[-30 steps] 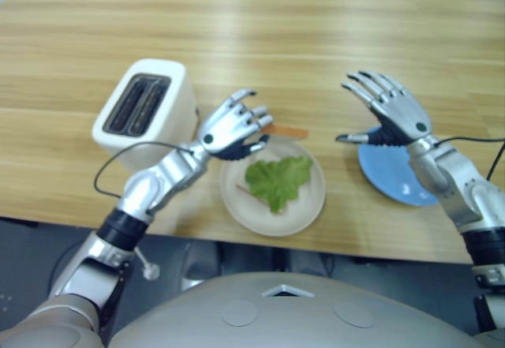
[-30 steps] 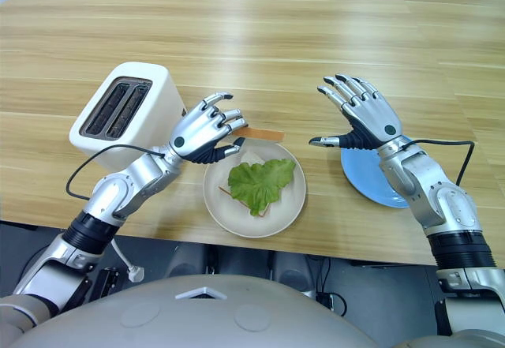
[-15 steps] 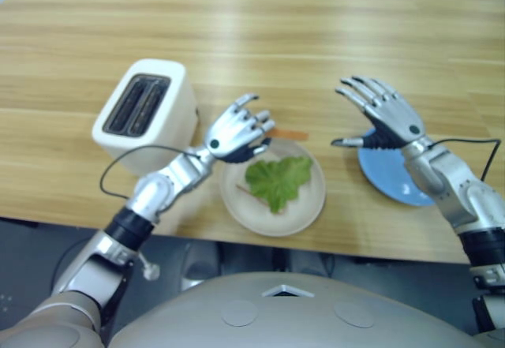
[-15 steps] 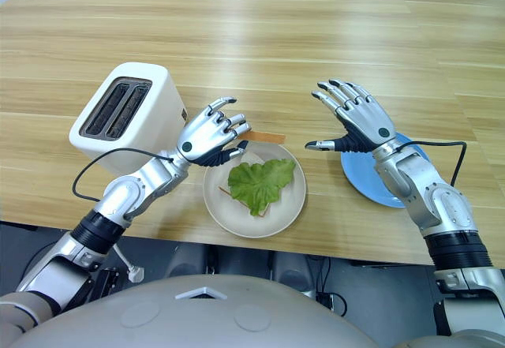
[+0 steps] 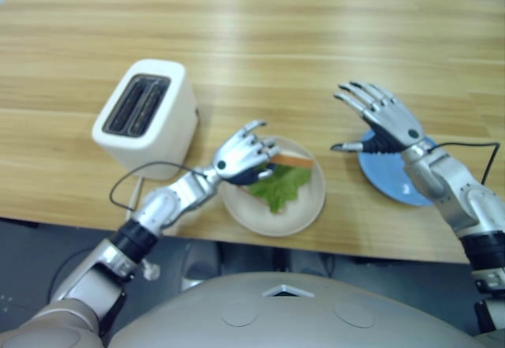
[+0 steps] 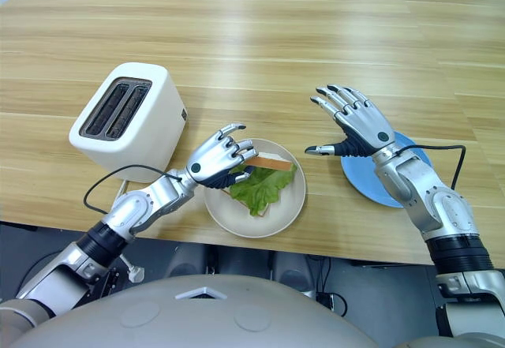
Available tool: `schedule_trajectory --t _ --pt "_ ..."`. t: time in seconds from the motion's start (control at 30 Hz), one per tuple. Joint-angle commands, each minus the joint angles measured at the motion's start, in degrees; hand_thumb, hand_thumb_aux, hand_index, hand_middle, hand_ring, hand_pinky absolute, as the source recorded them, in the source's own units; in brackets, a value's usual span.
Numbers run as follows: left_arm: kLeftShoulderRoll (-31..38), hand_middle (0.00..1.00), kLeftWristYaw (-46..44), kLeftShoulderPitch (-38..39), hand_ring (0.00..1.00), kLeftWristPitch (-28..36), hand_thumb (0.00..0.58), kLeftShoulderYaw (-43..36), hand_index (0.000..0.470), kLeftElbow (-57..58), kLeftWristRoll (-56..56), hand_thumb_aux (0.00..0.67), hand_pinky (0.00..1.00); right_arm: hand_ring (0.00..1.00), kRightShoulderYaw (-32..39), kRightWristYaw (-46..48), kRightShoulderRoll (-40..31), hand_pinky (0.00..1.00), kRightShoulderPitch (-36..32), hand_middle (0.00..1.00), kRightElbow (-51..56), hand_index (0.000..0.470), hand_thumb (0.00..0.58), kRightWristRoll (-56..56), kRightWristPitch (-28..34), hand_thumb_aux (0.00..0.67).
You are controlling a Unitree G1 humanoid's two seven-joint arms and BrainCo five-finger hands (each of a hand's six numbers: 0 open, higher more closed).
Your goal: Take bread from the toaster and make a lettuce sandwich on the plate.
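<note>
- Left hand (image 6: pixel 217 159), one: fingers curled, with one end of the bread pinched between fingertips and thumb.
- Bread (image 6: pixel 271 161), upper slice: sticks out to the right of the left hand's fingertips, tilted, over the lettuce.
- Lettuce (image 6: pixel 260 186), one leaf: just below and right of the left hand, lying on another slice of bread on the plate.
- Plate (image 6: pixel 290 208), one, beige, round: under the left hand's fingertips.
- Right hand (image 6: pixel 355 123), one: fingers spread wide, thumb out to its left. I see nothing in it.
- Blue plate (image 6: pixel 363 178), one: beneath the right hand's wrist and forearm.
- Toaster (image 6: pixel 126 119), one, white, two slots: left of the left hand, apart from it.
- Left cable (image 6: pixel 130 167), black: loops beside the left forearm.
- Right cable (image 6: pixel 442 145), black: runs right from the right wrist.
- Table (image 6: pixel 252 40), one: light wood planks, with dark floor past its near edge.
</note>
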Motion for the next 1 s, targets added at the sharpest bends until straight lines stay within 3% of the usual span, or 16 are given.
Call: schedule_trajectory --t 0.03,0.1,0.13,0.23,0.27,0.3,0.33,0.6,0.77,1.0 --pt "1.44 0.98 -2.14 0.74 0.98 -1.32 0.580 -2.17 0.460 1.76 -0.17 0.670 0.98 0.00 0.07 0.93 -0.82 0.00 0.48 0.00 -0.39 0.000 0.000 0.55 -0.73 0.000" --pt "1.88 0.98 -3.69 0.90 0.98 -2.63 0.580 -3.69 0.460 4.58 -0.51 0.670 0.98 0.00 0.38 1.22 -0.79 0.00 0.57 0.00 -0.57 0.000 0.000 0.59 -1.15 0.000" --pt "2.05 0.93 -4.65 1.17 0.93 -3.37 0.580 -4.27 0.460 5.70 -1.24 0.670 0.93 0.00 0.46 1.36 -0.79 0.00 0.58 0.00 -0.63 0.000 0.000 0.61 -1.36 0.000" --pt "2.53 0.53 -7.74 1.86 0.53 -5.08 0.580 -5.99 0.460 10.00 -3.14 0.670 0.53 0.00 0.28 1.81 -0.94 0.00 0.96 0.00 -0.91 0.000 0.000 0.78 -1.98 0.000" --pt "2.54 0.37 -8.29 1.95 0.37 -5.34 0.528 -6.06 0.323 11.22 -3.97 0.470 0.37 0.00 0.15 1.91 -0.98 0.00 1.13 0.00 -1.02 0.000 0.000 0.85 -2.11 0.000" --pt "2.51 0.16 -9.18 1.79 0.16 -5.71 0.360 -6.26 0.177 12.86 -4.82 0.257 0.16 0.00 -0.07 2.03 -1.10 0.00 1.37 0.00 -1.19 0.000 0.000 1.01 -2.26 0.000" --pt "2.53 0.00 -10.00 1.56 0.00 -6.61 0.000 -6.56 0.000 14.27 -5.79 0.000 0.00 0.00 -0.29 2.13 -1.24 0.00 1.60 0.00 -1.36 0.000 0.000 1.21 -2.44 0.000" --pt "2.10 0.00 -16.99 1.47 0.00 -8.72 0.000 -9.60 0.000 21.59 -9.77 0.000 0.00 0.00 -0.70 3.24 -2.04 0.00 2.64 0.00 -2.63 0.000 0.000 3.06 -3.80 0.000" --pt "1.86 0.00 -19.94 2.80 0.00 -11.93 0.000 -9.19 0.000 20.04 -15.24 0.000 0.00 0.00 -0.91 4.44 -2.21 0.00 2.87 0.00 -3.33 0.000 0.000 5.45 -5.06 0.000" --pt "2.11 0.00 -16.47 3.22 0.00 -11.25 0.000 -2.81 0.000 12.07 -20.27 0.000 0.00 0.00 0.85 10.33 -1.25 0.00 2.23 0.00 -1.17 0.000 0.000 14.72 -9.87 0.000"
